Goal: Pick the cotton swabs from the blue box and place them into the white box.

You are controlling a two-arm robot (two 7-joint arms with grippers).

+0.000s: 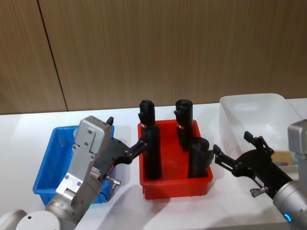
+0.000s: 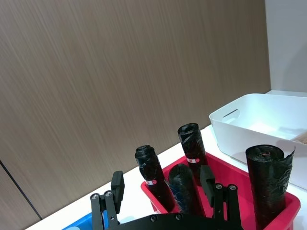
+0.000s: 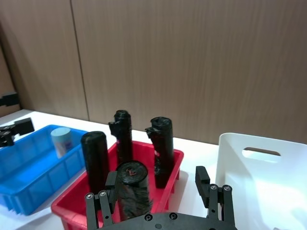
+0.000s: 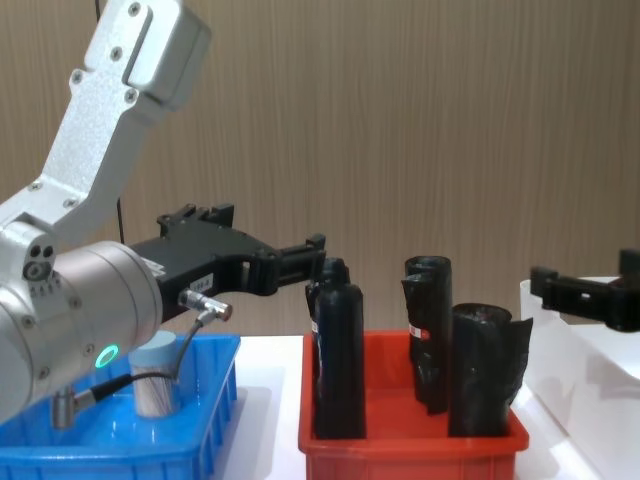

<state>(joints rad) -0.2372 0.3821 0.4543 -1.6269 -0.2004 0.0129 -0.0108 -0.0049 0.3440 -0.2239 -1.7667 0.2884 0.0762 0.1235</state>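
The left gripper (image 1: 127,132) is held over the edge of the blue box (image 1: 50,158) which faces the red bin (image 1: 175,184). Its fingers (image 2: 117,184) are spread wide and nothing is held between them. They are directed forward, toward the black rolls (image 1: 152,153), not downward.

One jar of cotton swabs (image 4: 155,378) is seen. It stands upright in the blue box, below the left wrist and on the side near the red bin.

The right gripper (image 1: 231,142) is found between the red bin and the white box (image 1: 254,103), also wide open and empty.

The pick is judged not yet begun, so the right gripper's approach to the front right black roll seems the step in hand. For the next move, the right gripper would probably need to be moved on until that roll stands between its fingers. Only then should it be closed. Once the jar is held, it must be lifted high enough that the tall rolls are cleared on the way to the white box.
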